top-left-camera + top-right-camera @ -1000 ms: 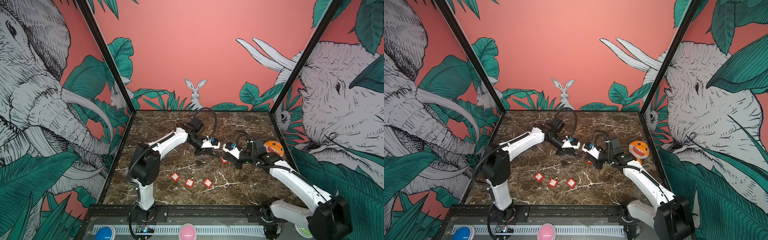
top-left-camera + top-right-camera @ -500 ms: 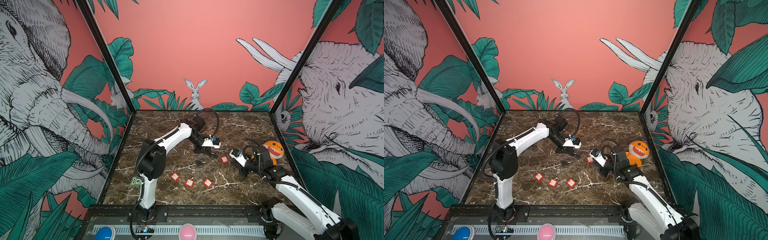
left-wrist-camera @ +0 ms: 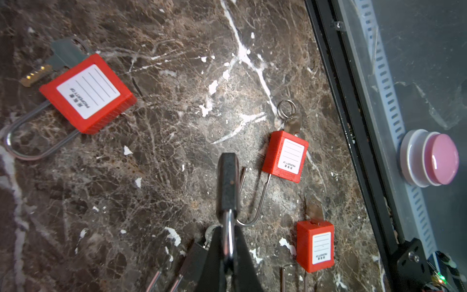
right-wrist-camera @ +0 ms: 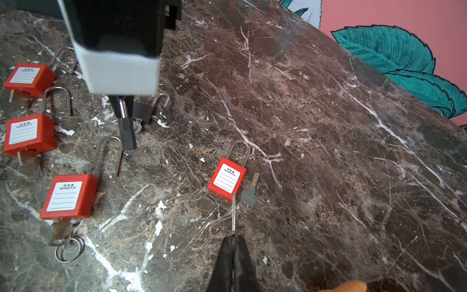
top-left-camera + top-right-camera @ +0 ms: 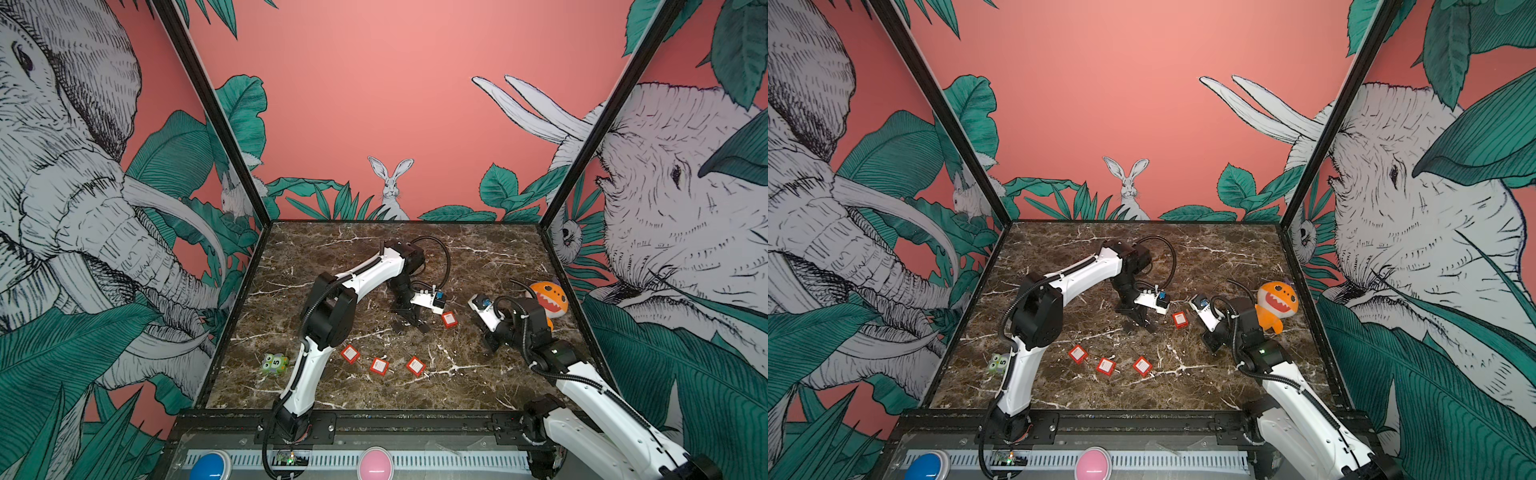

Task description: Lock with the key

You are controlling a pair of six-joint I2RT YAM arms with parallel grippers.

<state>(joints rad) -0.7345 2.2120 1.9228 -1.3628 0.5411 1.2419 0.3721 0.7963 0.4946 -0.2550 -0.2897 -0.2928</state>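
Observation:
My left gripper (image 3: 228, 227) is shut on the silver shackle of a small black padlock (image 3: 228, 182), whose body sticks out beyond the fingertips above the marble. The right wrist view shows that same padlock (image 4: 127, 136) hanging from the left gripper (image 4: 121, 107). My right gripper (image 4: 233, 236) is shut on a thin key (image 4: 233, 212) seen edge-on, well apart from the black padlock. In both top views the left gripper (image 5: 409, 322) (image 5: 1140, 320) is mid-table and the right gripper (image 5: 491, 345) (image 5: 1210, 345) sits to its right.
Several red padlocks (image 5: 379, 365) lie on the marble, one (image 4: 226, 182) beside a loose key (image 4: 250, 194). A second black padlock (image 4: 141, 111) lies open. An orange plush (image 5: 548, 299) sits far right, a green toy (image 5: 275, 363) front left. The pink button (image 3: 439, 159) lies past the front rail.
My right gripper has drawn back from the left gripper, toward the right front. The left arm's elbow swung right, uncovering the green toy; its gripper came down and tilted.

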